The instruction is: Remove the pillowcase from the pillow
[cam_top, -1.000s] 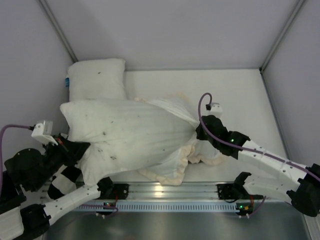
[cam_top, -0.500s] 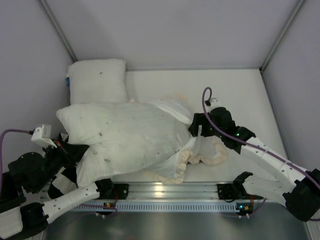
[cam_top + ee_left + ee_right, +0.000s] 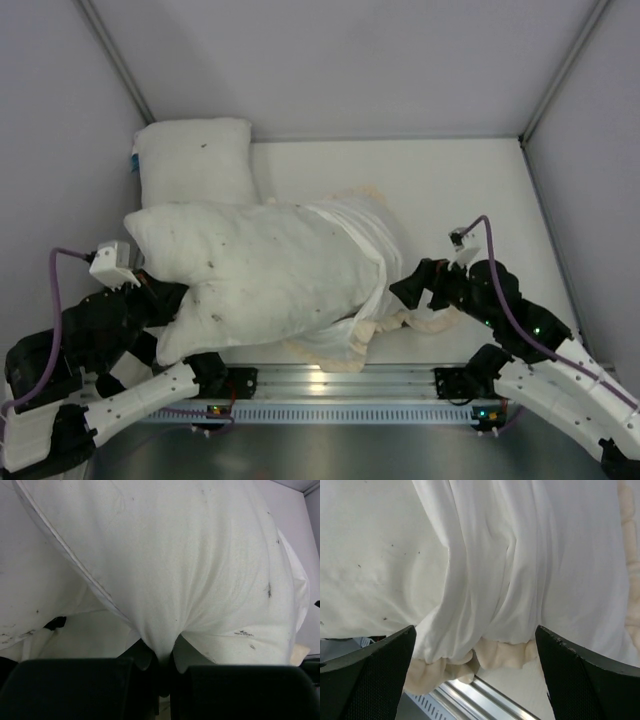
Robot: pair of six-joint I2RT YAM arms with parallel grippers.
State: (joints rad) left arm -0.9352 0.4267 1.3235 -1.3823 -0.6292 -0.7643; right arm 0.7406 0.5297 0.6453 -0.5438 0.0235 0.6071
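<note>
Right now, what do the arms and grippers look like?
Left arm and right arm: white links, black joints, each with a purple cable looping to a white wrist box. Left gripper and right gripper: black, textured fingers.

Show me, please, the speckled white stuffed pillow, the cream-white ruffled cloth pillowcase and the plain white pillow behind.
speckled white stuffed pillow (image 3: 250, 265), top external view, its upper face.
cream-white ruffled cloth pillowcase (image 3: 368, 240), top external view, bunched folds.
plain white pillow (image 3: 195, 160), top external view, its centre.
</note>
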